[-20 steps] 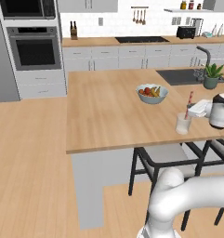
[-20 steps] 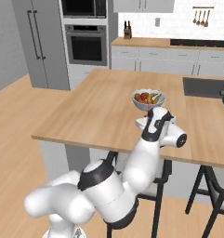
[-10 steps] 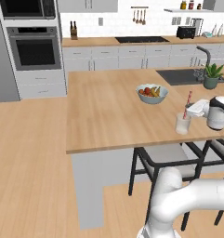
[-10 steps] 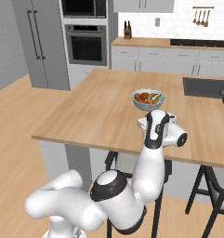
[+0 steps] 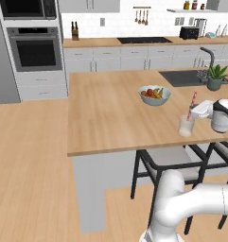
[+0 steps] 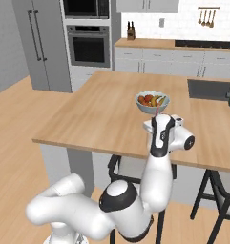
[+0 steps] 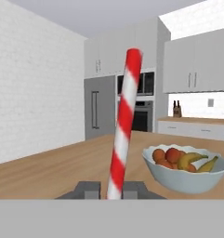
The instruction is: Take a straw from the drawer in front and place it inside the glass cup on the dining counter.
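The straw [image 5: 192,104] is tilted over the glass cup [image 5: 185,126], its lower end only about at the rim and its striped top leaning up toward the gripper [image 5: 198,111] beside it. The cup sits near the front edge of the dining counter [image 5: 106,113], with the fruit bowl [image 5: 154,94] further back on the wooden top. In the hand view the straw [image 7: 124,123] rises between the two dark fingertips [image 7: 88,189] (whether they pinch it or stand slightly apart I cannot tell), the bowl [image 7: 188,168] to its right
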Tool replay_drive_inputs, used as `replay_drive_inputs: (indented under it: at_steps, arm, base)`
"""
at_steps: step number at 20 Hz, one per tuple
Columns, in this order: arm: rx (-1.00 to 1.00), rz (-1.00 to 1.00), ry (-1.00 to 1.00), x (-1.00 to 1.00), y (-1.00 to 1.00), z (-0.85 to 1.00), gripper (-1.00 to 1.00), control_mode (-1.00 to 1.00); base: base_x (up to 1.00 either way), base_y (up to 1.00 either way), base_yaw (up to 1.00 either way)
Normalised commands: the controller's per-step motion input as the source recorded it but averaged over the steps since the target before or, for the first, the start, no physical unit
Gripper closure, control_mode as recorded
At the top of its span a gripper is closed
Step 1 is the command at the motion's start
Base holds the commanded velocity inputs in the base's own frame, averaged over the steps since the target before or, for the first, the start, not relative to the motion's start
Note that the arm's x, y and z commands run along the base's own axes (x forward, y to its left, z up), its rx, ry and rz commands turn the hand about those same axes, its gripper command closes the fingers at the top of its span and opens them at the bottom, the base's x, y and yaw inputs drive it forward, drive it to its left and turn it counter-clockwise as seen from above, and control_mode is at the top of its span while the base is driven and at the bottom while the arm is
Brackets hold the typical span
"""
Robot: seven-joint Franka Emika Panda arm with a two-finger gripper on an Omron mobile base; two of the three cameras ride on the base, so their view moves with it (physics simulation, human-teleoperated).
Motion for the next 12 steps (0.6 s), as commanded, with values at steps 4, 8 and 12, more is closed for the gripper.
replay_drive_inputs:
  at_steps: [4,8,12]
  arm:
    - [-0.01,0.0,0.0,0.0,-0.11,0.0,1.0,-1.0]
    - [-0.05,0.0,0.0,0.07,0.0,-0.16,1.0,-1.0]
    - [-0.04,0.0,0.0,0.06,0.0,-0.26,1.0,-1.0]
  base:
    - [0.0,0.0,0.0]
    - [0.0,0.0,0.0]
    - [0.0,0.0,0.0]
